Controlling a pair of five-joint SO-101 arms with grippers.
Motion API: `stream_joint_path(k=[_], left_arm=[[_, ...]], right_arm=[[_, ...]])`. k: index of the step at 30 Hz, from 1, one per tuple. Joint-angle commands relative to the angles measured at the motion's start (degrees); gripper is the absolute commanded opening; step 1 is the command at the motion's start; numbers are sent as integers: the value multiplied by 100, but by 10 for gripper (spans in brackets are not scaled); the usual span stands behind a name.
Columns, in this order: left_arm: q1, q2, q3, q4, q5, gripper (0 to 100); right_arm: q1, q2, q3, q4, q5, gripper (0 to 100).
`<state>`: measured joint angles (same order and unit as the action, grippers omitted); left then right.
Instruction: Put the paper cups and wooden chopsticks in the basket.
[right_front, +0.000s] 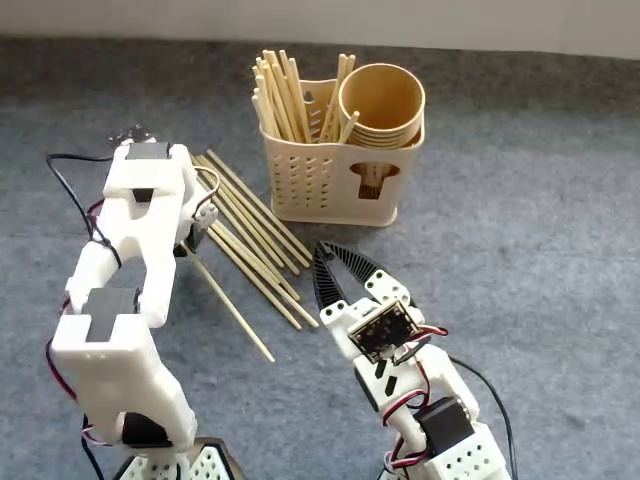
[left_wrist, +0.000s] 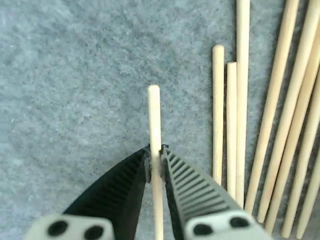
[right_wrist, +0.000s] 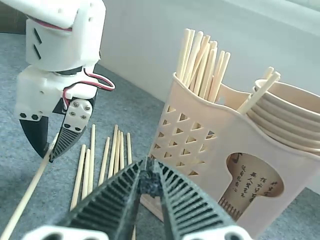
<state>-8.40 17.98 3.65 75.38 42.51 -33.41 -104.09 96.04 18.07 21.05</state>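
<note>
Right wrist view: L gripper (left_wrist: 156, 150) clamps chopstick (left_wrist: 154, 110); R gripper (right_wrist: 150, 166) closed; basket (right_wrist: 202, 167) window shows print

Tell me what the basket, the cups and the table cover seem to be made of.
Basket: probably moulded plastic, cream, smooth, matte; its punched holes are regular. Cups: seemingly paper, tan, matte, with thin stacked rims. Table cover: grey felt or carpet, judging by its fuzzy texture.

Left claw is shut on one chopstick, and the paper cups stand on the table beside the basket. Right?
No. The left claw is shut on one chopstick, but the paper cups sit stacked inside the basket, not on the table, as the high view shows.
</note>
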Motion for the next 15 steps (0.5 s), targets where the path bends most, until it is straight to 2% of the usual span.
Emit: stream_joint_path(k=[1, 10, 15], left_arm=[[57, -1007, 400, 18, 26, 6], [48, -2826, 2070, -1266, 35, 6], [48, -3767, 2571, -1653, 44, 6]], right_arm=[[57, -110, 585, -13, 325, 6], [57, -110, 585, -13, 360, 6], [57, -110, 585, -4, 360, 6]])
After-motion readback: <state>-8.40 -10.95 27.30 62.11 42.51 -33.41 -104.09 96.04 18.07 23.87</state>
